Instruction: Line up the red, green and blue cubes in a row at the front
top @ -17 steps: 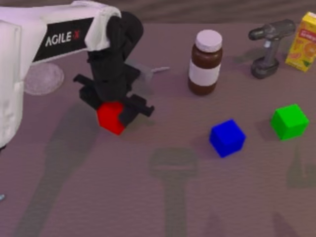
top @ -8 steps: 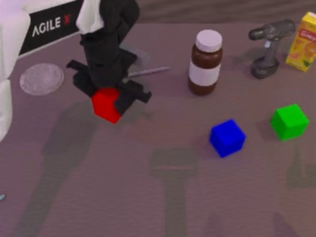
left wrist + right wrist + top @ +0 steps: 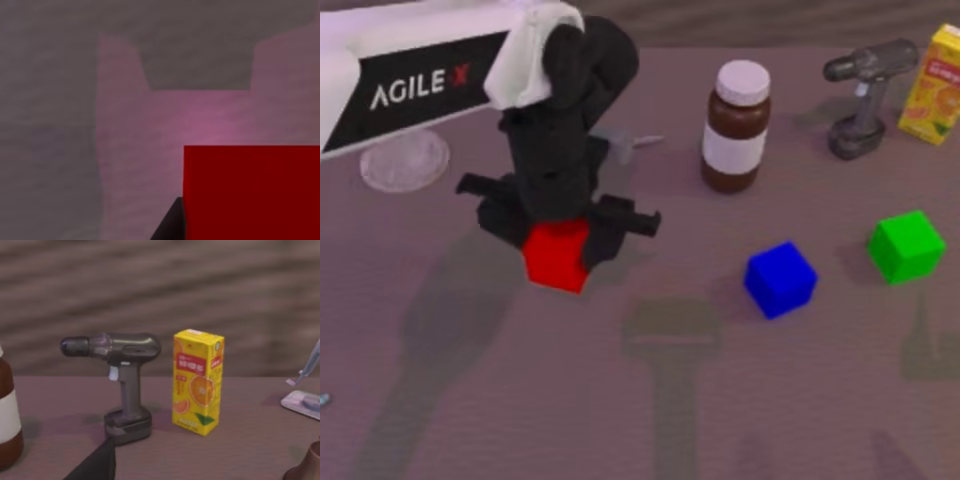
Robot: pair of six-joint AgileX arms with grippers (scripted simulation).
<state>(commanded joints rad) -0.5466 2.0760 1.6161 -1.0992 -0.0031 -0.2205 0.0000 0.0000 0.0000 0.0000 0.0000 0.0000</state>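
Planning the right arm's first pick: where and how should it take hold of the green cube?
Come straight down on the green cube, fingers on two opposite flat side faces. It sits flat with free space all round; blue cube and drill stand well apart.

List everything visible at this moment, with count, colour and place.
red cube: 1, bright red, table's left half, between the left end effector's fingers
blue cube: 1, deep blue, right of centre
green cube: 1, bright green, right edge
jar: 1, brown, white lid and label, back centre
drill: 1, dark grey, back right
juice carton: 1, orange-yellow, back right corner
disc: 1, clear, back left
left end effector: 1, black, shut on the red cube
right arm: not seen in the top view
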